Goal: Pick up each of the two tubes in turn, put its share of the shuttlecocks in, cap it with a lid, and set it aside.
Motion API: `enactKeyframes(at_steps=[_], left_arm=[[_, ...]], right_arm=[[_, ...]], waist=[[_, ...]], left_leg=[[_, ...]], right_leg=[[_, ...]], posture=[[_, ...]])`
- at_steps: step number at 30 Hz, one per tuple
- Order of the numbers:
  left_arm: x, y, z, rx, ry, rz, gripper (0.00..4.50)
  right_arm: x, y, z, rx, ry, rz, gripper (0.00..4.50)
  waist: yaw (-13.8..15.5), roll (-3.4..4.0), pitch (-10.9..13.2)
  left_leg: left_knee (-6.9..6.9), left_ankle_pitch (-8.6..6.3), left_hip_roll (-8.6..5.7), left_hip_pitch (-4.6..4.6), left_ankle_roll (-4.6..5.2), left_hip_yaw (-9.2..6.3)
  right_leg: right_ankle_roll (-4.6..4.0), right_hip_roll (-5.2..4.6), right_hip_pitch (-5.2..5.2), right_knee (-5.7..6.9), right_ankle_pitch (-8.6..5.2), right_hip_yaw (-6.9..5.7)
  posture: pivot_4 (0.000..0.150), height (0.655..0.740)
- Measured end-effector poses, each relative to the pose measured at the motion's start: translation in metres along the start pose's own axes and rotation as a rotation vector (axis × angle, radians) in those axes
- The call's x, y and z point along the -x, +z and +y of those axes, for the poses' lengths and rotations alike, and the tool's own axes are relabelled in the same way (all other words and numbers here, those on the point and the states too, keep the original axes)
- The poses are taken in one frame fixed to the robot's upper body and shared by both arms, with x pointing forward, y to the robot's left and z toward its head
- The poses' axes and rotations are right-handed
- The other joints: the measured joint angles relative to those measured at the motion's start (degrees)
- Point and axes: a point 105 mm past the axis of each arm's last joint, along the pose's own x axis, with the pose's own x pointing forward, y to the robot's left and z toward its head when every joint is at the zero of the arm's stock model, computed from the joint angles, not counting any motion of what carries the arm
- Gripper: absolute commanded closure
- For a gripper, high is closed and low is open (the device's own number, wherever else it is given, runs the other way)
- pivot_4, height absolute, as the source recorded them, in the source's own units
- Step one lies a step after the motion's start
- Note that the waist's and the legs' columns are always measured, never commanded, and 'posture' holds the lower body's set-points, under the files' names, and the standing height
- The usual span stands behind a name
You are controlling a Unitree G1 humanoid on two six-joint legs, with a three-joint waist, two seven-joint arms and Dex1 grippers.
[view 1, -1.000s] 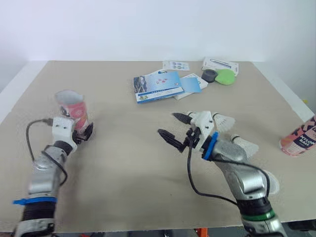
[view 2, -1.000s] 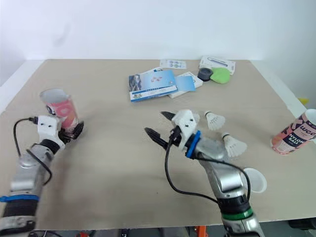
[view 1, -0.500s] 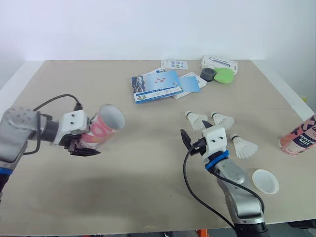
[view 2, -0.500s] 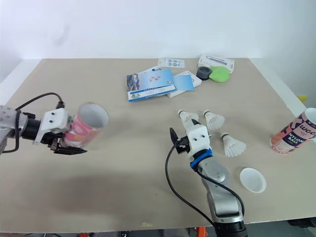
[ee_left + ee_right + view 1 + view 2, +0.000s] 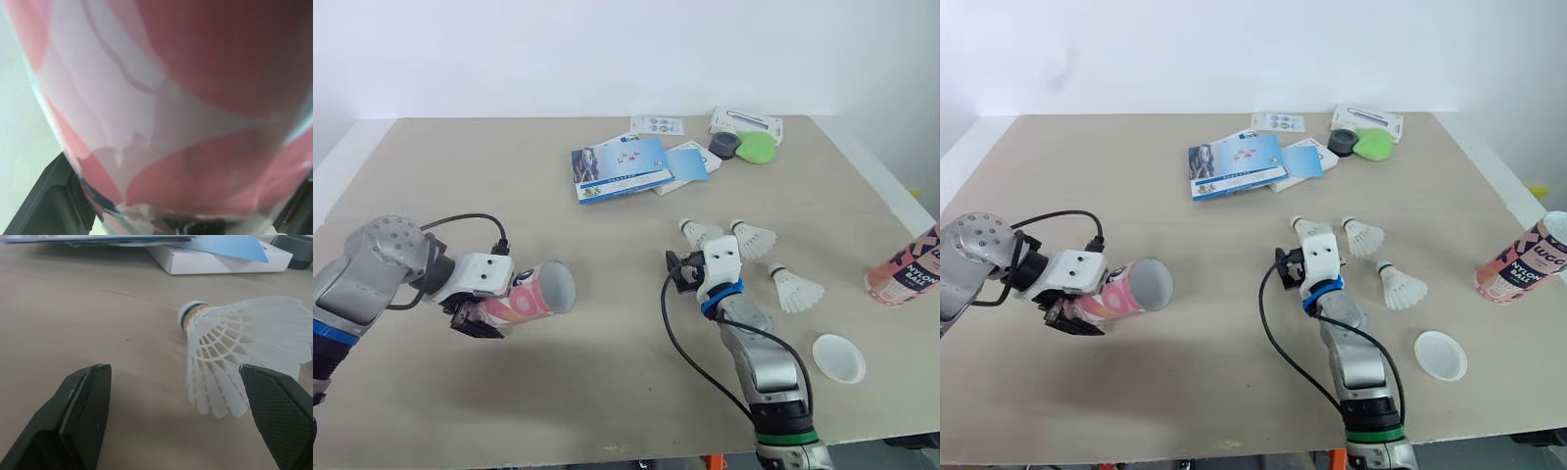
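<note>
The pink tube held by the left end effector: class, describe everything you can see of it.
The pink tube is a glossy cylinder printed in pink and white, perhaps coated card. It has no lid; its open mouth faces the robot's right and looks grey inside. It lies nearly horizontal, clamped near its other end between the black fingers of the left end effector. It is over the tan table; whether it touches it cannot be told.

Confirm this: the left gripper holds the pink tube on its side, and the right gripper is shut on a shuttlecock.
Wrong: the right gripper is open, not shut; the right wrist view shows the shuttlecock lying loose ahead. The left gripper does hold the pink tube on its side.
</note>
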Motion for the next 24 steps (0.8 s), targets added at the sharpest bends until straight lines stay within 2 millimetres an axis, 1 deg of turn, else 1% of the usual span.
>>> enactKeyframes(at_steps=[1,3,4,5,6,8,11,12,14,15,17,18,19,20,21,22,24], left_arm=[[-0.001,0.000,0.000,-0.003,0.005,0.003,0.55],[-0.001,0.000,-0.001,-0.001,0.016,0.006,0.57],[-0.002,0.000,-0.001,0.004,0.029,0.005,0.57],[-0.002,0.000,-0.001,0.010,0.033,0.004,0.57],[-0.002,-0.001,-0.001,0.018,0.040,0.002,0.57],[-0.003,-0.002,-0.001,0.038,0.055,-0.004,0.57],[-0.006,-0.002,-0.002,0.061,0.072,-0.022,0.57],[-0.006,-0.002,-0.003,0.065,0.075,-0.027,0.57],[-0.005,-0.003,-0.004,0.075,0.081,-0.032,0.57],[-0.006,-0.003,-0.004,0.075,0.081,-0.032,0.57],[-0.005,-0.003,-0.004,0.079,0.082,-0.032,0.57],[-0.005,-0.003,-0.004,0.084,0.083,-0.035,0.57],[-0.005,-0.003,-0.004,0.086,0.083,-0.036,0.57],[-0.005,-0.003,-0.004,0.086,0.084,-0.038,0.57],[-0.005,-0.003,-0.004,0.086,0.084,-0.041,0.57],[-0.005,-0.002,-0.005,0.087,0.083,-0.043,0.57],[-0.005,-0.002,-0.005,0.088,0.081,-0.044,0.57]], right_arm=[[-0.001,0.000,-0.001,-0.001,-0.003,0.001,0.00],[-0.002,0.000,-0.001,-0.005,-0.004,0.000,0.54],[-0.004,-0.002,-0.001,-0.011,-0.004,0.002,0.60],[-0.004,-0.002,-0.001,-0.013,-0.003,0.001,0.85],[-0.006,-0.002,0.000,-0.016,-0.002,0.001,1.45],[-0.008,-0.003,0.000,-0.023,-0.006,-0.001,1.90],[-0.012,-0.003,-0.001,-0.027,-0.013,-0.006,3.09],[-0.012,-0.003,-0.001,-0.027,-0.014,-0.007,3.39],[-0.013,-0.003,-0.002,-0.027,-0.014,-0.015,4.37],[-0.013,-0.003,-0.002,-0.028,-0.014,-0.016,4.45],[-0.013,-0.002,-0.001,-0.031,-0.003,-0.027,4.45],[-0.012,0.004,0.003,-0.041,0.050,-0.063,4.45],[-0.011,0.006,0.003,-0.041,0.065,-0.076,4.45],[-0.008,0.014,0.007,-0.046,0.126,-0.113,4.45],[-0.001,0.023,0.012,-0.061,0.210,-0.156,4.45],[0.016,0.043,0.026,-0.047,0.398,-0.219,4.45],[0.039,0.067,0.042,-0.012,0.618,-0.265,4.45]], waist=[[0.00,0.01,0.00],[0.00,0.01,-0.01],[-0.02,0.01,-0.01],[-0.02,0.02,-0.01],[-0.04,0.01,-0.01],[-0.12,0.02,-0.01],[-0.26,0.02,-0.01],[-0.28,0.02,-0.01],[-0.32,0.02,-0.01],[-0.33,0.02,-0.01],[-0.37,0.02,-0.01],[-0.42,0.02,-0.01],[-0.45,0.02,-0.01],[-0.45,0.04,0.00],[-0.45,0.06,0.01],[-0.46,0.14,0.06],[-0.61,0.14,0.06]], left_leg=[[0.02,0.01,0.00,0.01,0.01,0.00],[0.07,0.02,-0.01,0.06,0.02,0.01],[0.08,0.03,-0.01,0.12,0.03,0.01],[0.09,0.03,-0.02,0.14,0.03,0.01],[0.10,0.04,-0.03,0.21,0.03,0.03],[0.11,0.05,-0.03,0.37,0.04,0.05],[0.10,0.06,-0.03,0.66,0.05,0.15],[0.10,0.06,-0.02,0.68,0.05,0.16],[0.10,0.06,-0.02,0.70,0.05,0.19],[0.10,0.06,-0.02,0.70,0.05,0.19],[0.09,0.05,-0.03,0.70,0.05,0.20],[0.08,0.05,-0.02,0.69,0.05,0.20],[0.08,0.05,-0.02,0.70,0.05,0.20],[0.08,0.05,-0.02,0.68,0.05,0.19],[0.07,0.05,-0.01,0.68,0.05,0.18],[0.06,0.04,-0.01,0.67,0.07,0.15],[0.07,0.02,-0.01,0.69,0.09,0.15]], right_leg=[[0.00,0.00,0.00,0.05,0.00,0.01],[0.00,0.00,0.01,0.14,0.00,0.02],[-0.01,0.00,0.04,0.21,-0.01,0.03],[-0.01,-0.01,0.04,0.24,-0.01,0.03],[-0.01,-0.01,0.07,0.29,-0.01,0.05],[-0.03,0.00,0.18,0.38,-0.02,0.09],[-0.06,-0.01,0.36,0.48,-0.04,0.15],[-0.06,-0.01,0.37,0.48,-0.05,0.16],[-0.07,-0.01,0.37,0.50,-0.05,0.17],[-0.07,-0.01,0.37,0.50,-0.05,0.17],[-0.07,-0.01,0.37,0.51,-0.06,0.17],[-0.06,-0.01,0.36,0.51,-0.07,0.18],[-0.05,-0.01,0.37,0.51,-0.08,0.18],[-0.03,-0.02,0.36,0.51,-0.09,0.18],[0.00,-0.03,0.37,0.52,-0.11,0.19],[0.05,-0.07,0.38,0.52,-0.15,0.20],[0.05,-0.07,0.42,0.52,-0.16,0.20]], posture=[[0.150,0.7400],[0.150,0.7400],[0.150,0.7400],[0.150,0.7400],[0.150,0.7400],[0.150,0.7400],[0.150,0.7400],[0.150,0.7400],[0.150,0.7400],[0.150,0.7400],[0.150,0.7400],[0.150,0.7400],[0.150,0.7400],[0.150,0.7400],[0.150,0.7400],[0.150,0.7400],[0.150,0.7400]])
